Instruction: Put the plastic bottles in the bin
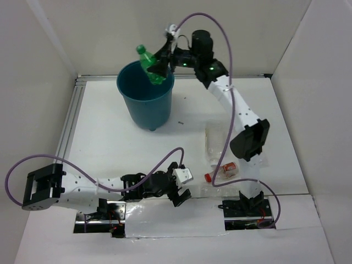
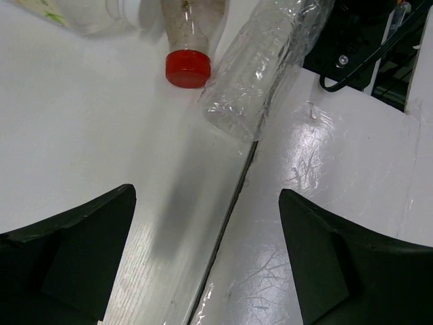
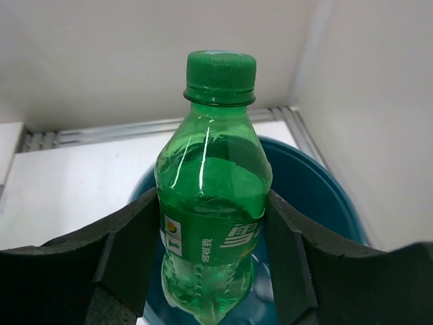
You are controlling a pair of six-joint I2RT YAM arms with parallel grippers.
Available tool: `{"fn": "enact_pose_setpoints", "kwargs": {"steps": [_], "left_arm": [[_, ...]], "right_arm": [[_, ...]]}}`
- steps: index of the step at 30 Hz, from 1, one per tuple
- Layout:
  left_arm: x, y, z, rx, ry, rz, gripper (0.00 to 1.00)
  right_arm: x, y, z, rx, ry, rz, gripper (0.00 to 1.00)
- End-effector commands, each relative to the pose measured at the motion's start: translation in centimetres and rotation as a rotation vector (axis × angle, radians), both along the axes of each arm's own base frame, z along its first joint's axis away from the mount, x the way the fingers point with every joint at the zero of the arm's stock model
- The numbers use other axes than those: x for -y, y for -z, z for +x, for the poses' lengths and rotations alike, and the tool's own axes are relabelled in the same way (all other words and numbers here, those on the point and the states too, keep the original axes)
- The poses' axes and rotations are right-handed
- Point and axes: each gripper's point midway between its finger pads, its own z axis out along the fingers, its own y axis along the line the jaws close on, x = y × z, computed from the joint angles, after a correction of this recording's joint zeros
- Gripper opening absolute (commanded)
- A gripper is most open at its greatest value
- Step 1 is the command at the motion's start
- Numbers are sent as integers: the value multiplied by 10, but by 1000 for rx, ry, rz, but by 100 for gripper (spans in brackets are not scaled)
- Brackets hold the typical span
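Observation:
My right gripper (image 1: 158, 65) is shut on the green bottle (image 1: 148, 61) and holds it tilted over the rim of the teal bin (image 1: 146, 104) at the back. In the right wrist view the green bottle (image 3: 213, 196) sits between both pads above the bin's opening (image 3: 318, 196). My left gripper (image 1: 181, 197) is open and empty, low near the table's front. Ahead of it lie a red-capped bottle (image 2: 189, 40), a clear crushed bottle (image 2: 264, 61) and a wider bottle with a white cap (image 2: 95, 13). From above, the red-capped bottle (image 1: 223, 171) and a clear bottle (image 1: 215, 142) lie by the right arm.
White walls enclose the table on the left, back and right. A metal rail (image 1: 69, 124) runs along the left edge. The right arm's base (image 1: 247, 206) and cables stand close to the bottles. A seam in the table surface (image 2: 230, 217) runs between my left fingers.

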Motion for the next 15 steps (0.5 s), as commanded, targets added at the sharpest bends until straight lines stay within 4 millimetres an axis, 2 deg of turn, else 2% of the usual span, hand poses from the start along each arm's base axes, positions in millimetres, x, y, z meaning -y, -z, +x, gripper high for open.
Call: {"fn": "enact_pose_setpoints", "kwargs": {"steps": [1, 2, 4, 5, 6, 7, 8, 9, 11, 12, 14, 15], "left_arm": [[21, -26, -1, 50, -2, -95, 100], [21, -26, 0, 54, -10, -94, 100], [23, -20, -2, 59, 3, -79, 100], [25, -24, -2, 73, 8, -85, 100], [26, -23, -1, 88, 15, -79, 100], [28, -27, 0, 98, 18, -84, 100], [32, -30, 1, 108, 22, -85, 100], [35, -29, 0, 115, 37, -79, 100], [37, -29, 1, 144, 62, -59, 100], [40, -30, -1, 151, 80, -56, 100], [43, -33, 0, 180, 103, -56, 100], [44, -28, -2, 183, 119, -44, 100]], "right_arm": [[-32, -49, -19, 111, -68, 110, 8], [-38, -28, -4, 57, -45, 99, 12], [-47, -12, 0, 12, -45, 92, 33], [-49, -1, 3, -17, -44, 75, 63], [-50, 8, 9, -40, -28, 63, 70], [-50, 9, 9, -40, -28, 63, 75], [-45, 15, 15, -57, -7, 54, 83], [-44, 8, 12, -55, -7, 62, 86], [-21, -6, 19, -48, 31, 75, 89], [-11, -20, 18, -26, 44, 87, 90], [16, -21, 31, -49, 106, 84, 90], [30, -31, 27, -48, 126, 84, 90]]}}
